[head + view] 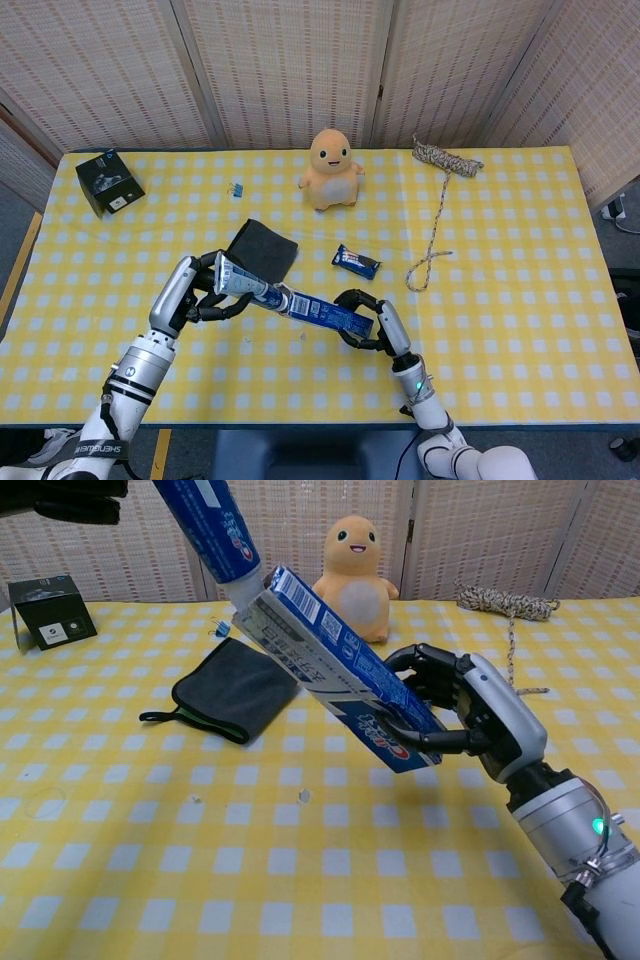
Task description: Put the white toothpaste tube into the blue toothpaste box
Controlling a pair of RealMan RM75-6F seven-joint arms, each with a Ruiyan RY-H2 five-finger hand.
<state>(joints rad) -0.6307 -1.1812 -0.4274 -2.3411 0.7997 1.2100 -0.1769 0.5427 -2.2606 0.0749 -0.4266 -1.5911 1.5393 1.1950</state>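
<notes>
My right hand [368, 318] [470, 715] grips the lower end of the blue toothpaste box [325, 312] [335, 670], which is tilted with its open end up and to the left. My left hand [200, 292] [70, 495] holds the white and blue toothpaste tube [243, 281] [212, 528] above the table. The tube's cap end sits right at the box's open mouth; whether it is inside I cannot tell.
A dark folded cloth [261, 251] [232, 688] lies just behind the tube. An orange plush toy [331, 170], a snack packet [356, 261], a coiled rope [440, 190], a black box [108, 182] and a small clip [238, 188] lie on the yellow checked table [520, 300].
</notes>
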